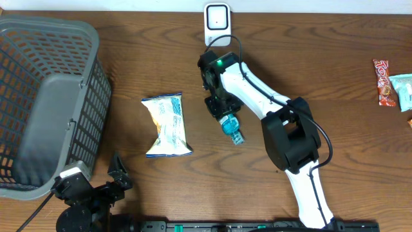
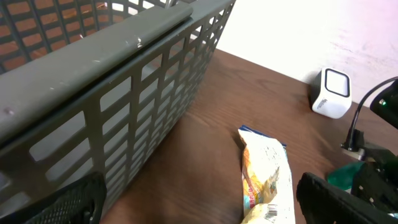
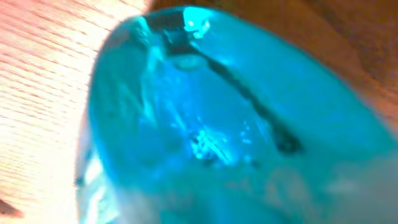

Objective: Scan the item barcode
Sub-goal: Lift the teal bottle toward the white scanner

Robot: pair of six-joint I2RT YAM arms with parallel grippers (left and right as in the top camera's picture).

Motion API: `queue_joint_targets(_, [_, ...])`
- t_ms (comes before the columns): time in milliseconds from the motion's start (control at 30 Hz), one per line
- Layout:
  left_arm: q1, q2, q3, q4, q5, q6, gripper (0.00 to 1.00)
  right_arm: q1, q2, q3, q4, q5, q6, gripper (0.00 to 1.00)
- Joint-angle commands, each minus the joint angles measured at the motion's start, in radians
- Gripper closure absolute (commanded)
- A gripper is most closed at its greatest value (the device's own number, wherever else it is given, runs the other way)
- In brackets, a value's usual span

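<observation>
Blue bottle (image 1: 231, 127), mid-bench: right gripper (image 1: 219, 109) closes around it (left gripper (image 2: 199, 202) idle, jaws wide); pickup apparently in hand, next lift and turn its barcode toward the scanner (image 1: 217, 22) at the far edge.

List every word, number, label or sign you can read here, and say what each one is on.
No text can be read clearly.
Snack bag: printing and a barcode, too small to read.
Red wrapper: white lettering, too blurred to read.
Blue bottle: nothing legible; the right wrist view is a blur.
Scanner: no marking visible.
</observation>
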Motion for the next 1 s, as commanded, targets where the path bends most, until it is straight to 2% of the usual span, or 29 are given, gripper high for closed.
queue_joint_targets(0, [0.005, -0.007, 0.0, 0.0, -0.012, 0.002, 0.02, 0.019, -0.005, 0.023, -0.002, 0.007, 0.002, 0.62])
queue_joint_targets(267, [0.005, -0.007, 0.0, 0.001, -0.013, 0.002, 0.02, 0.041, -0.011, 0.025, 0.005, 0.028, 0.004, 0.49])
queue_joint_targets(600, [0.005, -0.007, 0.0, 0.0, -0.012, 0.002, 0.02, 0.036, -0.031, 0.071, 0.009, -0.01, 0.005, 0.47])
queue_joint_targets(667, [0.005, -0.007, 0.0, 0.001, -0.013, 0.002, 0.02, 0.033, -0.031, 0.072, 0.023, -0.039, 0.004, 0.49])
queue_joint_targets(733, [0.005, -0.007, 0.0, 0.0, -0.013, 0.002, 0.02, 0.033, -0.031, 0.072, 0.034, -0.055, 0.004, 0.64])
queue_joint_targets(900, [0.005, -0.007, 0.0, 0.001, -0.012, 0.002, 0.02, 0.036, -0.031, 0.067, 0.06, -0.058, 0.004, 0.69])
queue_joint_targets(967, [0.005, -0.007, 0.0, 0.0, -0.012, 0.002, 0.02, 0.036, -0.031, 0.067, 0.063, -0.058, 0.004, 0.78])
